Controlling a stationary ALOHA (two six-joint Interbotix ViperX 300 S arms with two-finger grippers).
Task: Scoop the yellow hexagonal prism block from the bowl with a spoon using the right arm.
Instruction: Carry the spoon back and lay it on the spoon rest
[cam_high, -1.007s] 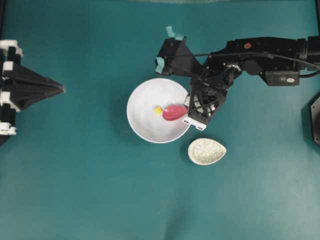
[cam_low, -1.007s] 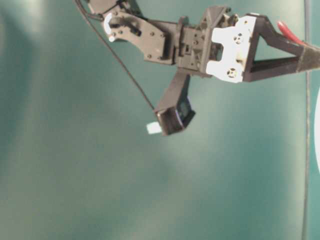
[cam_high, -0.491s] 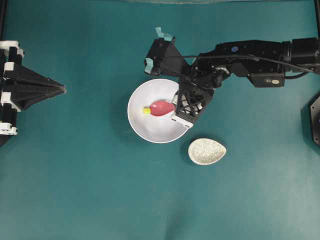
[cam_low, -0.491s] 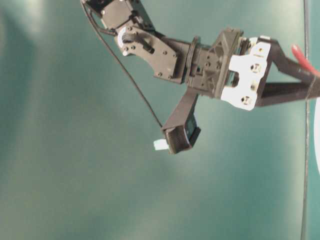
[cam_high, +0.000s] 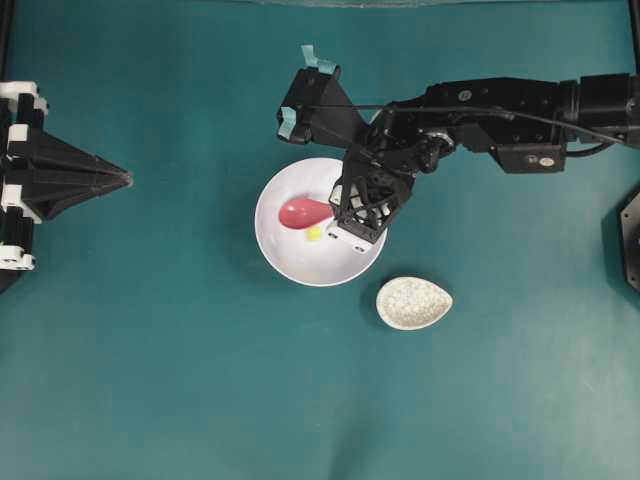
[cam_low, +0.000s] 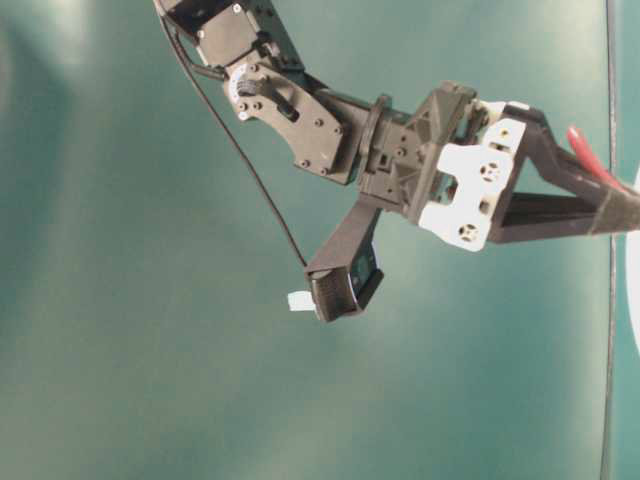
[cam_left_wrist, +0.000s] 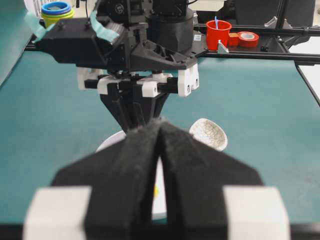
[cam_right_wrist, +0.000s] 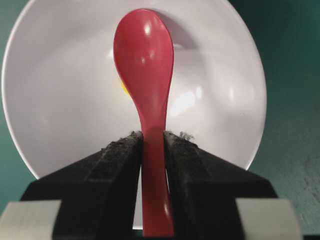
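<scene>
The white bowl (cam_high: 300, 262) sits mid-table. My right gripper (cam_high: 336, 211) hangs over its right half, shut on the straight handle of the pink-red spoon (cam_high: 298, 212), whose scoop lies in the bowl's left part. The tiny yellow hexagonal prism block (cam_high: 314, 233) rests on the bowl floor just beside the spoon's neck, outside the scoop. In the right wrist view the spoon (cam_right_wrist: 145, 60) points away between the pads, and the block (cam_right_wrist: 122, 88) peeks out at its left edge over the bowl (cam_right_wrist: 60, 100). My left gripper (cam_high: 128, 179) stays at the far left, shut and empty.
A speckled beige spoon rest (cam_high: 413, 302) lies just right of and below the bowl. The right arm's links (cam_high: 500, 100) stretch in from the right edge. A red cup (cam_left_wrist: 218, 34) and tape rolls stand on the far rail in the left wrist view.
The right gripper swept the spoon leftward across the bowl. The block was pushed left ahead of the scoop's tip, then slipped to the side and now lies beside the spoon's neck.
</scene>
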